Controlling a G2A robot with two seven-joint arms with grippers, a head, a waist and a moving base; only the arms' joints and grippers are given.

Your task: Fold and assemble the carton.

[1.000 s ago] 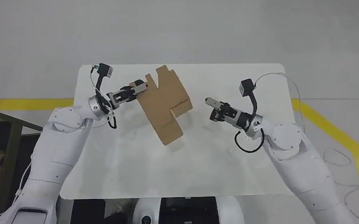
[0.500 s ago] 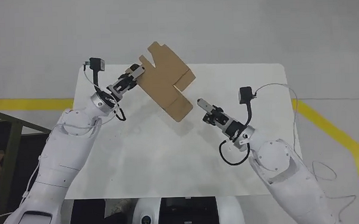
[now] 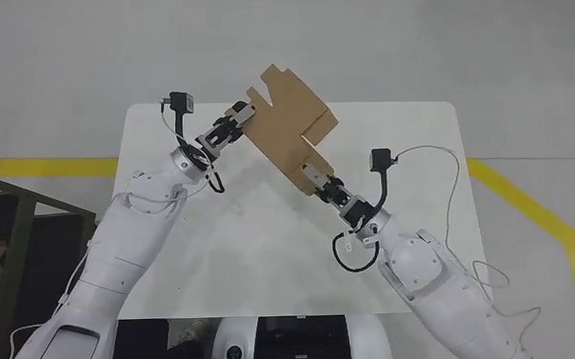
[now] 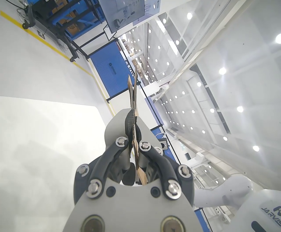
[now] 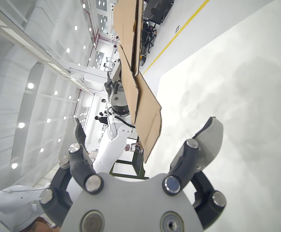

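Pinching carton (image 3: 291,136) at 10 o'clock edge with left hand (image 3: 238,116). With right hand (image 3: 320,183) spread at 5 o'clock flap (image 5: 147,114), seat flap deep before closing; avoid twisting.

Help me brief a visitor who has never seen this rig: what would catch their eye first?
The flat brown carton, held in the air above the far side of the white table. The left gripper is clamped on one edge of it, while the right gripper stands open around its opposite end, not closed on it.
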